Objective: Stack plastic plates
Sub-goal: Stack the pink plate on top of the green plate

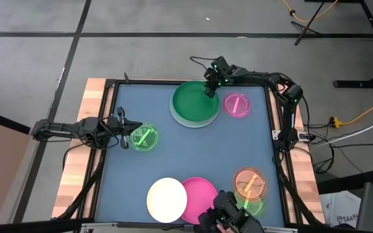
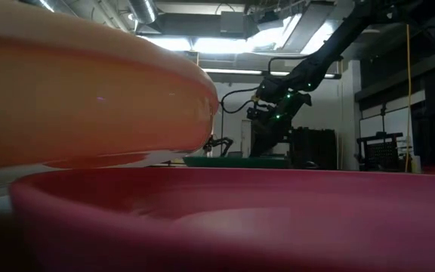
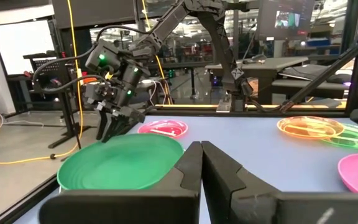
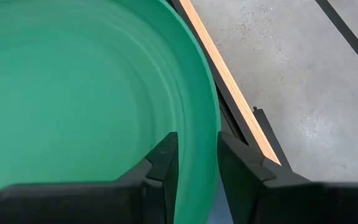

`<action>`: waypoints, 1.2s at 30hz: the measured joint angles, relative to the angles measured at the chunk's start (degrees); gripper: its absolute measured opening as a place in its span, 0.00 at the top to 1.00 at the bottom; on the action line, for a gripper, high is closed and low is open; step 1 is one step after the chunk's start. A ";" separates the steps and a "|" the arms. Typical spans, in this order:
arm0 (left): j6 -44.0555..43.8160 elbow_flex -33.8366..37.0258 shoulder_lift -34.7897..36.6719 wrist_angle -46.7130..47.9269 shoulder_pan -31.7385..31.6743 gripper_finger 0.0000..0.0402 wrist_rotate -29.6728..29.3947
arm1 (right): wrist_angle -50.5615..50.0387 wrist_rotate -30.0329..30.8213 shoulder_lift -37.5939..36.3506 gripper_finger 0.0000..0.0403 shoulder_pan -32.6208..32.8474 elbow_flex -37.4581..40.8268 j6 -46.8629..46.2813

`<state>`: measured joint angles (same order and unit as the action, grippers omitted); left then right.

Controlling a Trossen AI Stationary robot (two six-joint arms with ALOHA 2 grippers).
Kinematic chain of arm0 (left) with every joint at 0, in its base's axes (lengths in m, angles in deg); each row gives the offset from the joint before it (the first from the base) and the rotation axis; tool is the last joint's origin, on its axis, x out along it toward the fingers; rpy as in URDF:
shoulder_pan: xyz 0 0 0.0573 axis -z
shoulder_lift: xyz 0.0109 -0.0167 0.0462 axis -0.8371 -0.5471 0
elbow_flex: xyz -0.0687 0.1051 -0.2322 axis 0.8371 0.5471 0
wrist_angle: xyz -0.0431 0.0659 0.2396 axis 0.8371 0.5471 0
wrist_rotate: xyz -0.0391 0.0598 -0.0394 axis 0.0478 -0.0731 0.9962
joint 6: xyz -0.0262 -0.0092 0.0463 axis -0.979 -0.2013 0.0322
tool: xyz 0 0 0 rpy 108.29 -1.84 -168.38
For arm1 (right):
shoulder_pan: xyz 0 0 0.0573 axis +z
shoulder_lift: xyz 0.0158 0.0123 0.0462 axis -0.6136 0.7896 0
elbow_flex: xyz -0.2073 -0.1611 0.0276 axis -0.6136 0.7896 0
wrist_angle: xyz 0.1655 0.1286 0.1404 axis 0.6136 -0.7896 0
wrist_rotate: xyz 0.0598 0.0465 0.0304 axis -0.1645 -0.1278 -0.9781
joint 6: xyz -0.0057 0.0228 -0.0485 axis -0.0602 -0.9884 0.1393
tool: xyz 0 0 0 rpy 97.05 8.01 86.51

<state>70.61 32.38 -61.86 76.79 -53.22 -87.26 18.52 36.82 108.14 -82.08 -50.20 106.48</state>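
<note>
While the left end effector waits at nine o'clock, fingers together beside a small green plate, the right end effector has its parted fingers around the dark green plate's rim at twelve o'clock. It sits atop a pale plate; next probably comes moving away, then fetching another large plate.

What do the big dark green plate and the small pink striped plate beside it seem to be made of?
The big dark green plate, its rim between the right gripper's fingers, looks like opaque moulded plastic with a soft sheen: even colour, thin rolled edge. The small pink striped plate appears to be translucent plastic, probably glossy, since it glows under the light.
</note>
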 joint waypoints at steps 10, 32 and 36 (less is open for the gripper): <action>-0.42 0.01 -0.01 0.00 -0.01 1.00 0.03 | -3.84 -1.42 -5.78 0.75 -0.01 0.02 1.95; -4.95 0.02 -0.01 0.28 0.00 0.89 0.07 | -23.39 -0.55 -21.90 0.75 24.27 0.02 7.10; -4.92 0.00 0.01 0.31 -0.01 0.89 0.07 | -24.73 1.49 -21.90 0.75 30.86 0.02 7.06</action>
<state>65.68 32.38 -61.86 77.10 -53.23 -87.19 -6.21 38.32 86.24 -51.22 -50.18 113.54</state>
